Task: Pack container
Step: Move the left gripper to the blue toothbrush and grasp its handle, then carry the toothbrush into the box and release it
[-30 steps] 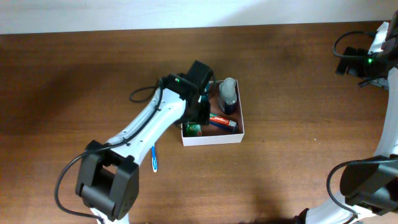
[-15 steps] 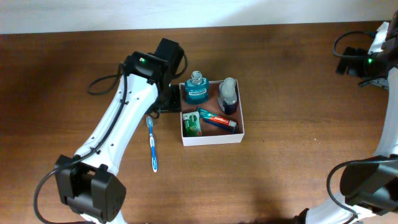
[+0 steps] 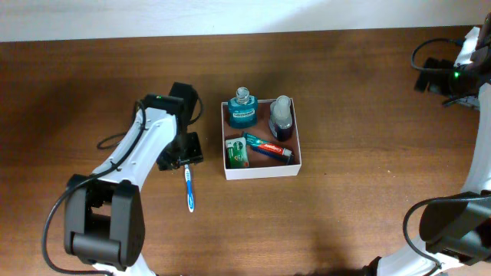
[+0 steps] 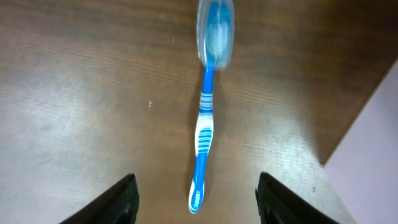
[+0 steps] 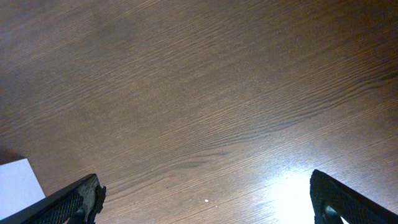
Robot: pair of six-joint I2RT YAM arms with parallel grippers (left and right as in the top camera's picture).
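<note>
While pointing down, left gripper [image 4: 198,200] hovers spread above toothbrush [image 4: 204,124].

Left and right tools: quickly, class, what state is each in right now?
Left tool: open, empty, above the blue toothbrush.
Right tool: open, empty.

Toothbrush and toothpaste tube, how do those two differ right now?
The toothbrush lies on the table outside the container; the toothpaste tube lies inside it. The toothbrush is thin, blue and white; the toothpaste tube is thicker and mostly red. Both lie flat.
</note>
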